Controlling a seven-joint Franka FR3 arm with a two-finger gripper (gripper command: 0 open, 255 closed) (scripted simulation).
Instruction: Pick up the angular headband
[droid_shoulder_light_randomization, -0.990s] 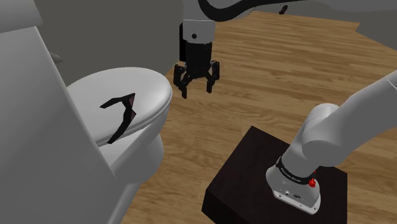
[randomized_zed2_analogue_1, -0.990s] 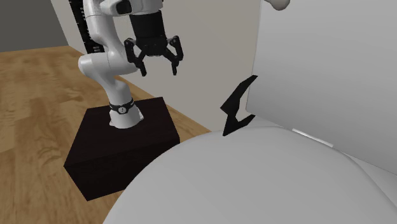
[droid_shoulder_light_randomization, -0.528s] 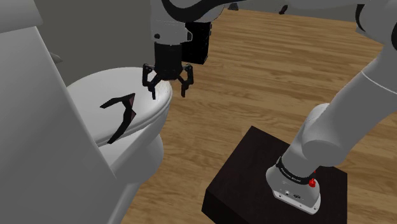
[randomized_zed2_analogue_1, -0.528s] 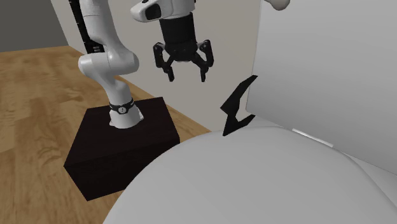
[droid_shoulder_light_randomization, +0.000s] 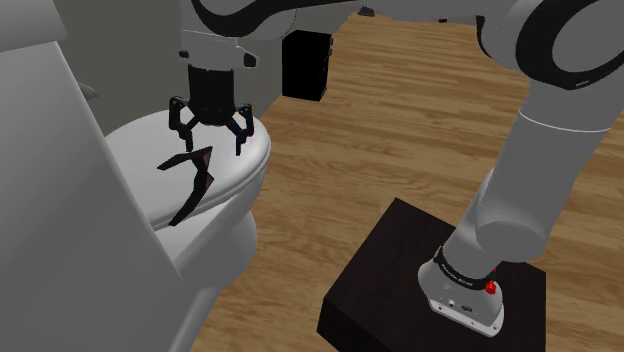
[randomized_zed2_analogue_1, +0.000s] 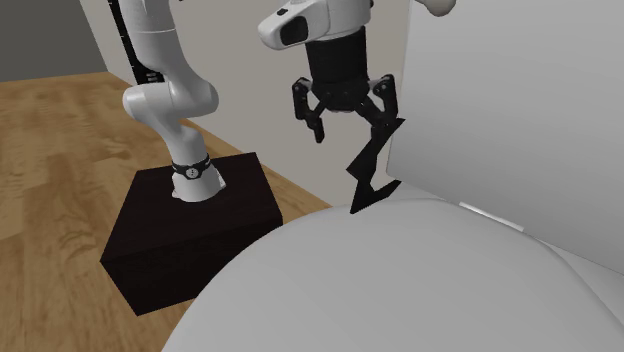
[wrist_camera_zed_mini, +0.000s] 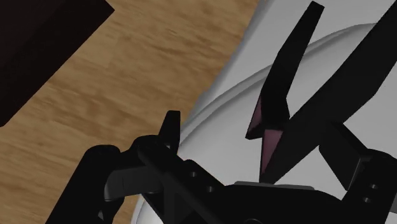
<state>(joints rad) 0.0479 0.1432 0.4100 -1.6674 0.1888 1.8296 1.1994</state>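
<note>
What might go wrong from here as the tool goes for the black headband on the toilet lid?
1. The open tool hovers near the middle bend of the thin, angular headband, whose ends reach away from the tool. An off-centre pinch may let it pivot or slip out.
2. The toilet lid is rounded, so a nudge from a finger might slide the headband off onto the wood floor.

The gripper (droid_shoulder_light_randomization: 212, 143) is hanging with fingers spread just above the headband (droid_shoulder_light_randomization: 193, 182), with open air around it. The toilet tank (droid_shoulder_light_randomization: 60, 220) is walling off the shoulder view's left, the lid (droid_shoulder_light_randomization: 245, 160) is lying close beneath, and the side over the wooden floor (droid_shoulder_light_randomization: 400, 120) is lying open.
</note>
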